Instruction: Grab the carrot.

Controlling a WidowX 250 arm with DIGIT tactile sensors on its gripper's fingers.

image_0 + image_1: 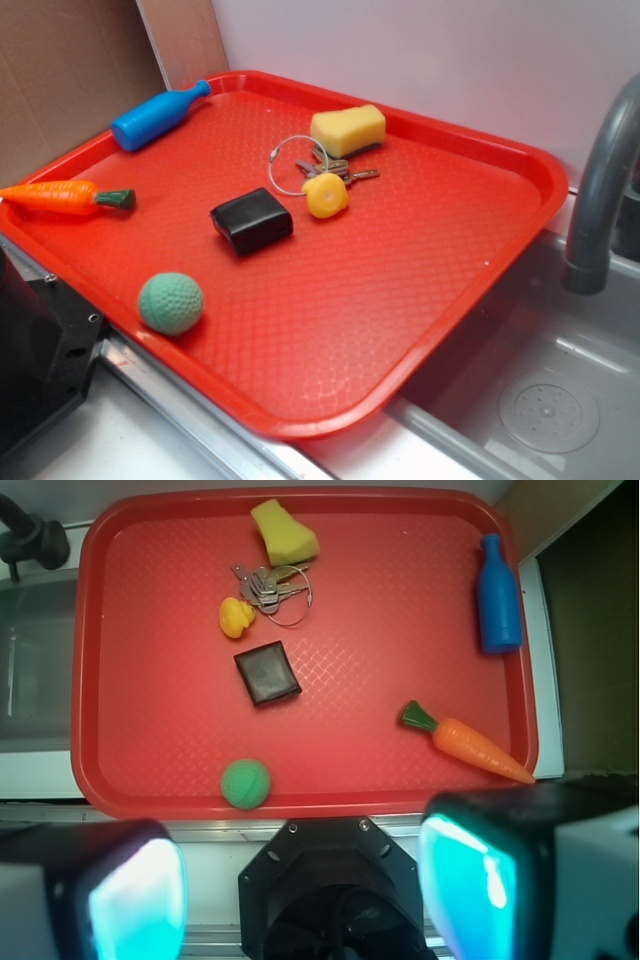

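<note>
Teal-lit pads of my tool (300, 880) stand wide apart high above the counter, clamped on nothing; the grab is not yet begun. Orange carrot (470, 741) lies untouched at the red tray's (400, 660) rim, tip against the lip, open room on its inner side.

Exterior view. On red plastic tray (480, 250): orange toy carrot (62, 197) at left edge; blue toy bottle (155, 116) behind it; green dimpled ball (170, 303) at front; black rectangular block (251, 220) near centre; yellow round toy (325, 194), metal key ring (300, 165) and yellow sponge (348, 130) behind block. Right of tray: grey sink basin (560, 400), grey faucet (600, 190).
</note>
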